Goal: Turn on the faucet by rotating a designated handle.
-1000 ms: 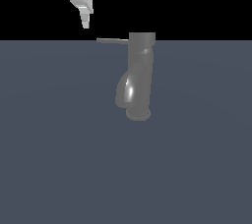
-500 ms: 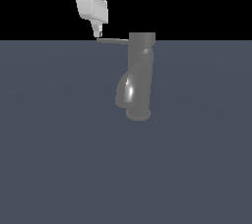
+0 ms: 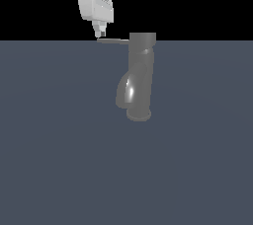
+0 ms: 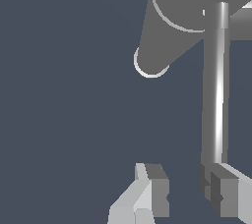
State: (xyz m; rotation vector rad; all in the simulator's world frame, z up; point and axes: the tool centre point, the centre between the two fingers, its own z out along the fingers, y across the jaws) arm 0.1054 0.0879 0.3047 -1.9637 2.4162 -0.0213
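A flat, plain slate-blue surface (image 3: 59,160) fills the lower three quarters of the exterior view, ending at a straight horizontal edge against a black background. It has no visible texture, seams or markings. One object stands directly on it: a dark grey glossy faucet (image 3: 140,76), set a little toward the exterior view's right of centre. Its round base (image 3: 139,115) rests flat on the surface, and the cylindrical column rises upright from it, reaching just above the surface's far edge line. In the wrist view, the same slate-blue surface (image 4: 64,95) shows as a uniform backdrop behind the faucet (image 4: 167,26), seen from above.
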